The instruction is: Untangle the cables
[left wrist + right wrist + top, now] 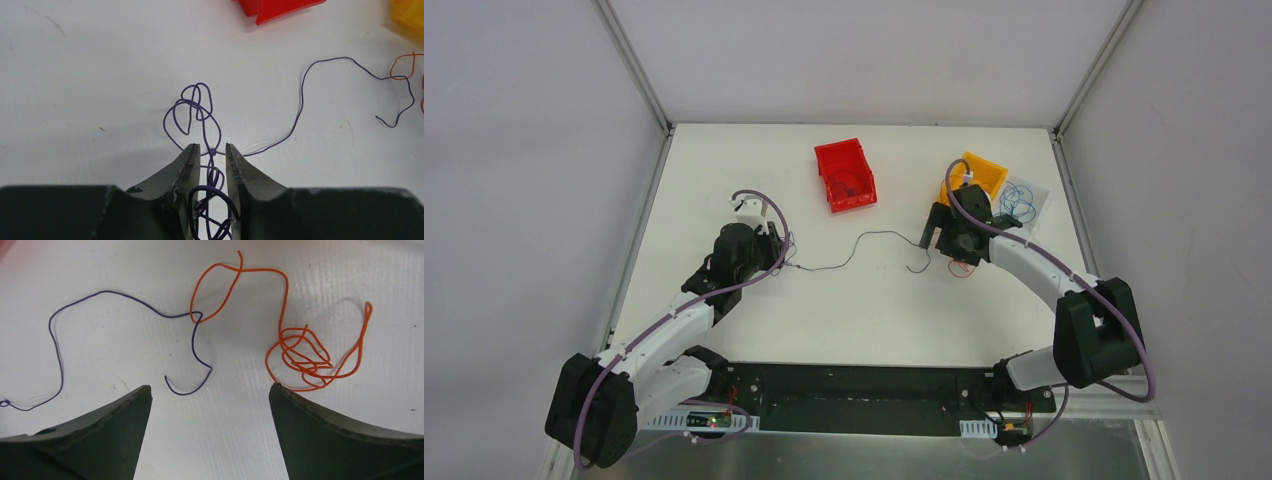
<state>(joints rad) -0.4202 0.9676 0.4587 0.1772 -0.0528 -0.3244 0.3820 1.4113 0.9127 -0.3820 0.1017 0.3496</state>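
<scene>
Crossing purple cable (106,291), orange cable (260,270), red bin (845,175) beyond

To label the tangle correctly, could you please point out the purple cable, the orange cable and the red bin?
purple cable (107,291): right wrist view, top of its arc.
orange cable (260,270): right wrist view, its upper run.
red bin (837,150): top external view, far wall.
</scene>
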